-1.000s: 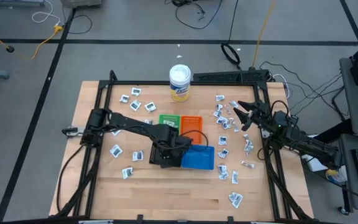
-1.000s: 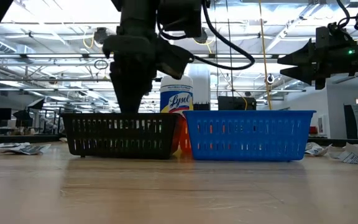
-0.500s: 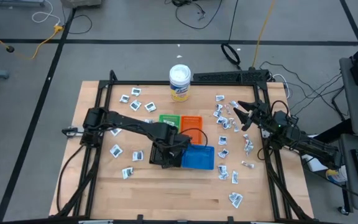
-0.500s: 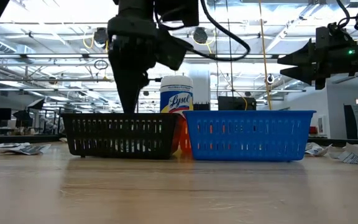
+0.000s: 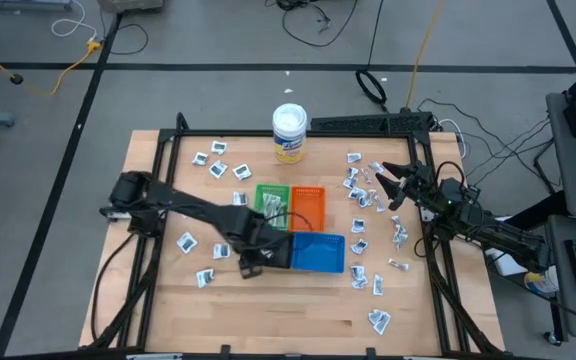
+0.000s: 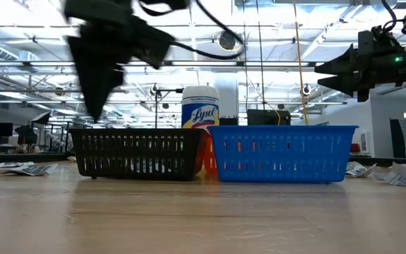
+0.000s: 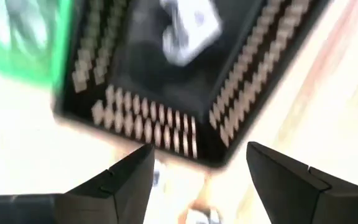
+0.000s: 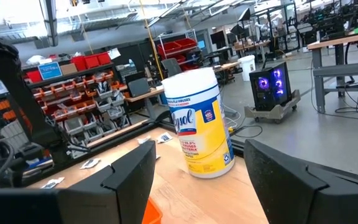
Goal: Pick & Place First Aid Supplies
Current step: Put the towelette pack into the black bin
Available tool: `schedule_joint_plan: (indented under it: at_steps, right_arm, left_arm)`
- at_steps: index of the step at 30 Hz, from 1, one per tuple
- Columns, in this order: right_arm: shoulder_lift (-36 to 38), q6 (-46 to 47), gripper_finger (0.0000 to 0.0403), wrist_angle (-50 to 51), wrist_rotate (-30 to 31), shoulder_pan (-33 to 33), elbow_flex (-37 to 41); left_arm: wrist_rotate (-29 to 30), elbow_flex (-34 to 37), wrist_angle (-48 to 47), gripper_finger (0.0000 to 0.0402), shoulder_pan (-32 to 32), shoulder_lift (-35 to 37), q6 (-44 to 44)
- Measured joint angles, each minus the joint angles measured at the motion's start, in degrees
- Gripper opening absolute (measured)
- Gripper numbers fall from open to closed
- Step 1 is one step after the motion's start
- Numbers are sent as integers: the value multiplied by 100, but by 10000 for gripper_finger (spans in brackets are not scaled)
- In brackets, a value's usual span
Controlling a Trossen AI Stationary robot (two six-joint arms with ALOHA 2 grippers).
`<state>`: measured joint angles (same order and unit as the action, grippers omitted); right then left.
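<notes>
My left gripper (image 7: 197, 180) hangs open and empty, pointing down above the left end of the black tray (image 7: 166, 93). One white first aid packet (image 7: 188, 28) lies on that tray's floor. In the high view this gripper (image 5: 251, 255) is at the black tray's (image 5: 276, 250) left side; in the low view it (image 6: 97, 70) is a blur above the tray (image 6: 136, 152). More packets lie flat on the table at the left (image 5: 186, 241) and right (image 5: 358, 190). My right gripper (image 5: 386, 185) waits open at the right edge, held level.
The blue tray (image 5: 318, 253) stands against the black one, with the green (image 5: 271, 198) and orange (image 5: 308, 203) trays behind them. A white-lidded yellow tub (image 5: 289, 132) stands at the far edge. A loose packet (image 7: 201, 216) lies on the table just below my left gripper.
My left gripper has risen out of the black tray and swung toward the table's left edge, turning a little about its own axis. It now hangs over the tray's left end. The right arm has kept still.
</notes>
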<state>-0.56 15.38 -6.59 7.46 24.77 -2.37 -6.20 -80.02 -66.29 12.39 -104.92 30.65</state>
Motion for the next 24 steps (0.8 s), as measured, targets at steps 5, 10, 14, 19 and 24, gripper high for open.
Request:
schedule_joint_plan:
  at_steps: [5, 10, 14, 19, 24]
  right_arm:
    - [1, 2, 243, -3, 0, 0, 0]
    - [2, 0, 243, -4, 0, 0, 2]
    - [2, 0, 242, -1, 0, 0, 1]
    - [2, 0, 242, 0, 0, 0, 0]
    - [2, 0, 242, -2, 0, 0, 0]
  left_arm:
    - [16, 796, 86, 248, 422, 650, 373]
    - [-84, 1572, 336, 254, 869, 1199, 886]
    - [-107, 2007, 367, 255, 1214, 1530, 1306]
    - [-133, 2482, 559, 255, 1564, 1550, 1688]
    - [-129, 2880, 1195, 255, 1815, 1536, 2047]
